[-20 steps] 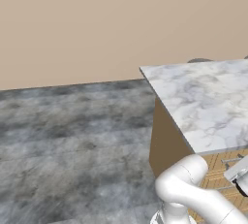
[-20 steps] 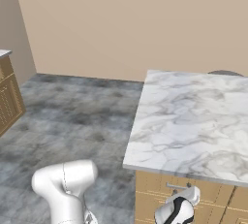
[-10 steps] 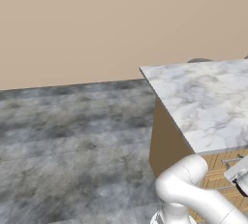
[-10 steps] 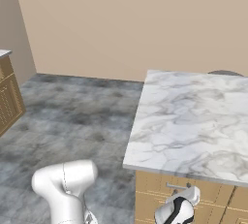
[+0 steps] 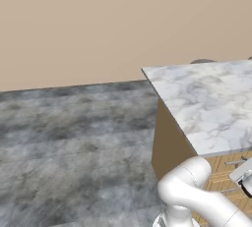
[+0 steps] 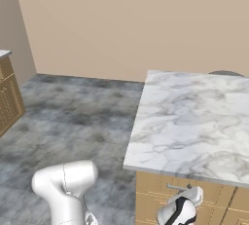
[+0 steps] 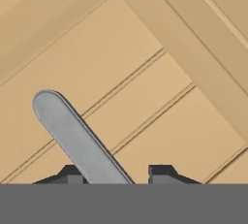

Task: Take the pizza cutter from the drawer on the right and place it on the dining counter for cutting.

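Marble table [image 6: 194, 121] above, drawer [image 7: 145, 97] front shut. Tool [image 7: 114, 177] closed round handle bar [image 7: 72, 136]. Pull straight out, no twist, else grip slips.

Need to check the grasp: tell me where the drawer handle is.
In the hand view the grey drawer handle slants across the light-wood drawer front, running down between the claw fingertips at the bottom edge.

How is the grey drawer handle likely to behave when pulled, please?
The grey handle looks like rigid metal, so it probably won't flex. Its smooth finish might slip in the pincer. Fixed to the drawer, it shouldn't roll.
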Available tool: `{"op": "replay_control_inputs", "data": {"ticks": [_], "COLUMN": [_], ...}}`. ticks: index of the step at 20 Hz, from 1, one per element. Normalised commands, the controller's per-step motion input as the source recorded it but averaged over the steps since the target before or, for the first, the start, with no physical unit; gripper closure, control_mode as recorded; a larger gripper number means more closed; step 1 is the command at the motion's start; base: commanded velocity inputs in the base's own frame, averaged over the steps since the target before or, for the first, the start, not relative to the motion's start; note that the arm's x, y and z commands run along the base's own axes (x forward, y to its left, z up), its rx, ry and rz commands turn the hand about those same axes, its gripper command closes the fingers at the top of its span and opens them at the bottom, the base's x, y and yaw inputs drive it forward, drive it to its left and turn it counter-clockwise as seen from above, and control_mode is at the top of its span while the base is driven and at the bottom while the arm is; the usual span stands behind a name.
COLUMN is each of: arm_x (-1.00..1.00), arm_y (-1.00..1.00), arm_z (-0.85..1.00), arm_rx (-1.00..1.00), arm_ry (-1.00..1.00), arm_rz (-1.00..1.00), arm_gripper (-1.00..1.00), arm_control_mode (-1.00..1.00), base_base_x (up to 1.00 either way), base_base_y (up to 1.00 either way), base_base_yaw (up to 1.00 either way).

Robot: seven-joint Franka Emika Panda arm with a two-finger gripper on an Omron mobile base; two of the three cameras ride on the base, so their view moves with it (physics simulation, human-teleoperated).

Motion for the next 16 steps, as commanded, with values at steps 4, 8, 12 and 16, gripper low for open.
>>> {"op": "replay_control_inputs", "data": {"ticks": [4, 8, 12, 16], "arm_x": [-0.06, -0.53, -0.84, -0.96], "arm_y": [0.0, -0.03, -0.27, -0.38], "arm_z": [0.0, 0.0, 0.0, -0.01], "arm_rx": [0.0, 0.0, 0.0, 0.01], "arm_ry": [0.0, 0.0, 0.0, 0.0], "arm_rz": [0.0, 0.0, 0.0, -0.02], "arm_gripper": [1.0, 1.0, 1.0, 1.0], "arm_control_mode": [-1.0, -1.0, -1.0, -1.0], "base_base_x": [0.0, 0.0, 0.0, 0.0], "base_base_y": [0.0, 0.0, 0.0, 0.0], "base_base_yaw": [0.0, 0.0, 0.0, 0.0]}}
